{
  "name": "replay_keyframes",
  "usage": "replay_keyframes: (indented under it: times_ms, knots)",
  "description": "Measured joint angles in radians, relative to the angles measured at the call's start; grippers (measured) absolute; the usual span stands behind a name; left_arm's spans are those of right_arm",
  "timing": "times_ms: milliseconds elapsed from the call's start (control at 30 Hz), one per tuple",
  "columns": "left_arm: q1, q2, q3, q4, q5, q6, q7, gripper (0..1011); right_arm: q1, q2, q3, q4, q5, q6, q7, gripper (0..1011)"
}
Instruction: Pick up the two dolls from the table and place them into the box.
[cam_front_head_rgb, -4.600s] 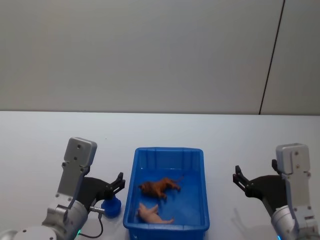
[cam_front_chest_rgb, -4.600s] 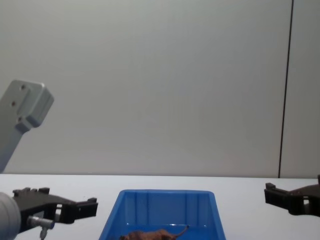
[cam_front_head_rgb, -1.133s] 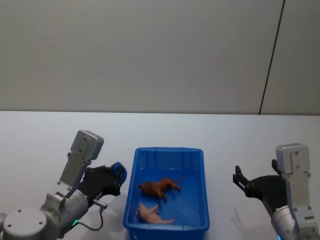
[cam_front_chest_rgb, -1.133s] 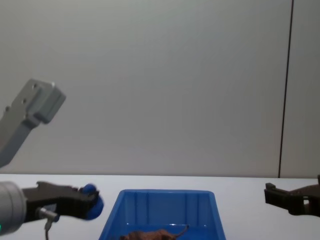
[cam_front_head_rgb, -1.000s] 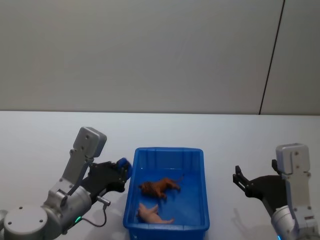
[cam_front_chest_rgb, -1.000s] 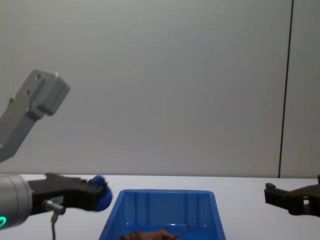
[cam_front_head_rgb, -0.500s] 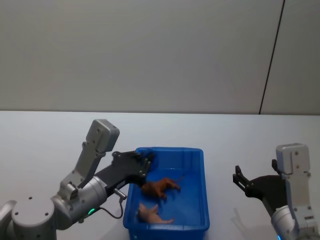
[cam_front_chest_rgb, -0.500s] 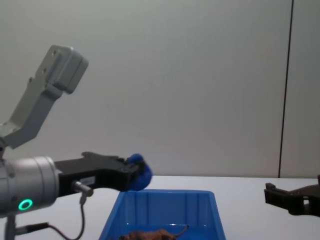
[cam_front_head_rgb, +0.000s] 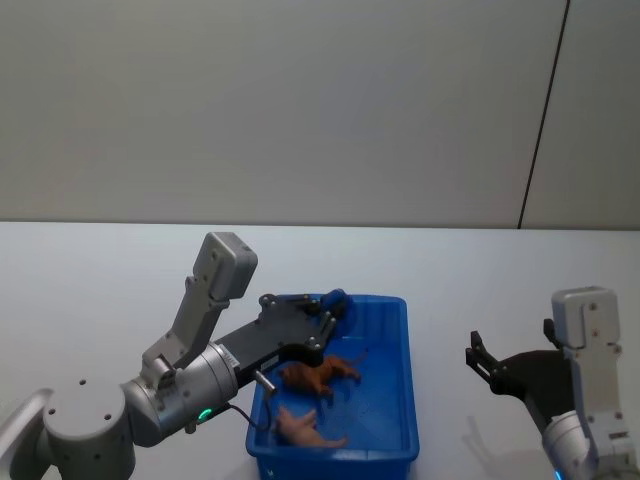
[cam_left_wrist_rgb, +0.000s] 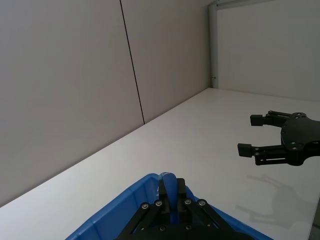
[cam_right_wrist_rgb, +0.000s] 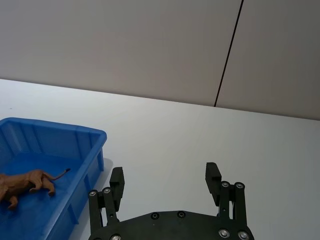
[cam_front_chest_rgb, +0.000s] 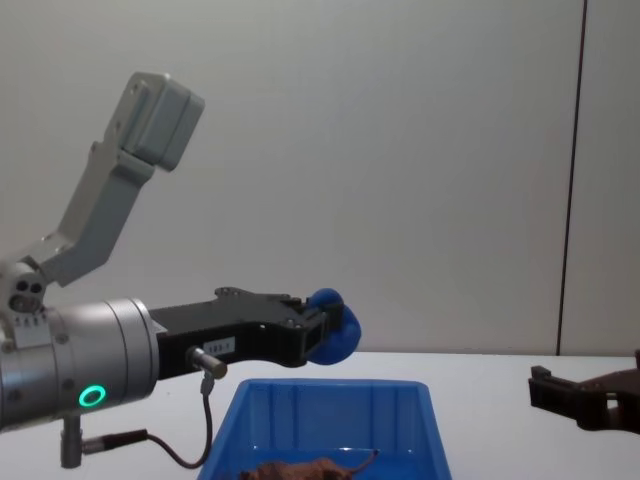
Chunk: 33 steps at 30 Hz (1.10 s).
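Both dolls lie inside the blue box (cam_front_head_rgb: 410, 400): the reddish-brown doll (cam_front_head_rgb: 318, 375) in the middle and the pale pink doll (cam_front_head_rgb: 305, 428) near the front wall. My left gripper (cam_front_head_rgb: 332, 303) hovers above the box's far left part, shut on a small rounded blue object (cam_front_chest_rgb: 337, 325). The left wrist view has that blue object (cam_left_wrist_rgb: 168, 181) between the fingers over the box rim (cam_left_wrist_rgb: 115, 216). My right gripper (cam_front_head_rgb: 488, 365) stands open, holding nothing, over the table to the right of the box. The right wrist view has the brown doll (cam_right_wrist_rgb: 27, 182) in the box (cam_right_wrist_rgb: 55, 137).
White tabletop (cam_front_head_rgb: 480, 280) stretches around the box on all sides, with a plain grey wall behind. My right gripper (cam_left_wrist_rgb: 272, 145) appears far off in the left wrist view, above bare table.
My left gripper closed on the blue object on the table left of the box, lifted it and carried it right, over the box's far part. The right arm and both dolls stayed put.
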<state>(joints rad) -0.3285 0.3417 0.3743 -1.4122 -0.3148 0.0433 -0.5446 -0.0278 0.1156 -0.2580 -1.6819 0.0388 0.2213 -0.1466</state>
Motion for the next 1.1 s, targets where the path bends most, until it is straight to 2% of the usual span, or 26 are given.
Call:
replay_keyframes:
  times_ms: [133,433,600,767,867,933,967,1100]
  knots:
    - [-0.001,0.0,0.001,0.0,0.001,0.0,0.0,63,0.0,0.0,0.0,0.0,0.0,0.0,0.0,1001]
    - [0.012,0.009,0.0,-0.018,0.009,0.004,0.045,42,0.0,0.0,0.0,0.0,0.0,0.0,0.0,1001]
    - [0.018,0.014,-0.001,-0.027,0.016,0.01,0.06,165,0.0,0.0,0.0,0.0,0.0,0.0,0.0,1001]
    - [0.024,0.02,-0.001,-0.04,0.03,0.028,0.075,363,0.0,0.0,0.0,0.0,0.0,0.0,0.0,1001]
    - [0.026,0.023,-0.002,-0.048,0.039,0.038,0.08,422,0.0,0.0,0.0,0.0,0.0,0.0,0.0,1001]
    - [0.027,0.025,-0.002,-0.053,0.044,0.046,0.081,488,0.0,0.0,0.0,0.0,0.0,0.0,0.0,1001]
    - [0.027,0.025,-0.002,-0.055,0.046,0.049,0.082,552,0.0,0.0,0.0,0.0,0.0,0.0,0.0,1001]
    - [0.028,0.028,-0.002,-0.062,0.054,0.06,0.083,677,0.0,0.0,0.0,0.0,0.0,0.0,0.0,1001]
